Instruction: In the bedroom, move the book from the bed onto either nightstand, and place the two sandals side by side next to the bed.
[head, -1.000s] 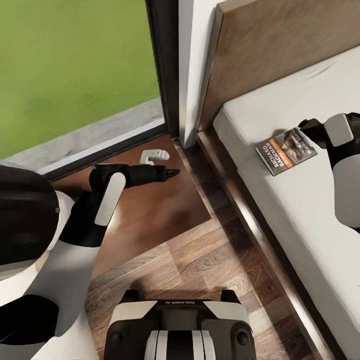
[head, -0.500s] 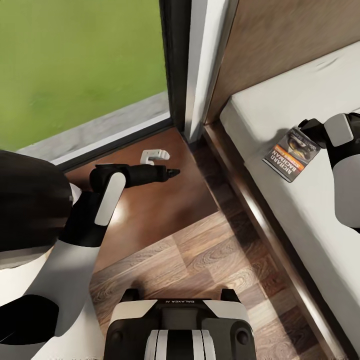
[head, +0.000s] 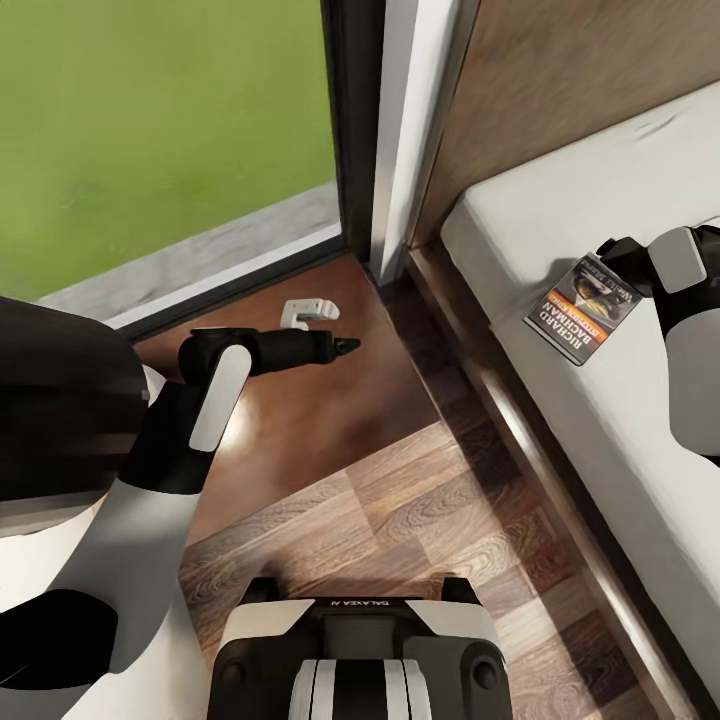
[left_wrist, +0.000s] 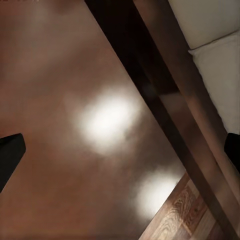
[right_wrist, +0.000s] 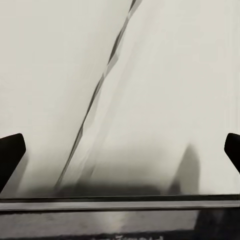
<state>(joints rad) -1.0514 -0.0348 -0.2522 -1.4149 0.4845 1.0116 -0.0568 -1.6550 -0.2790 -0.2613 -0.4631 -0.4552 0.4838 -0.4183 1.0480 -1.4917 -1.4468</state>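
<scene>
The book (head: 583, 310), dark with an orange band, lies flat on the off-white mattress of the bed (head: 600, 420) near its edge. My right gripper (head: 610, 250) hovers at the book's far corner, open, and its fingertips (right_wrist: 11, 152) stand wide apart over the mattress with the book's edge (right_wrist: 120, 206) just below them. My left gripper (head: 345, 346) is open above the glossy brown top of the nightstand (head: 300, 430), holding nothing, fingertips (left_wrist: 10, 154) spread wide. The sandals are out of view.
A small white hook-shaped part of my left wrist shows over the nightstand's far side. The bed's dark wooden side rail (head: 500, 410) and headboard (head: 560, 100) border the mattress. The dark-framed window (head: 355, 130) with grass stands behind. Wood-plank floor (head: 420, 520) lies before my base.
The whole view shifted between one second and half a second ago, so the camera moved. Since then nothing has visibly changed; both arms keep their poses.
</scene>
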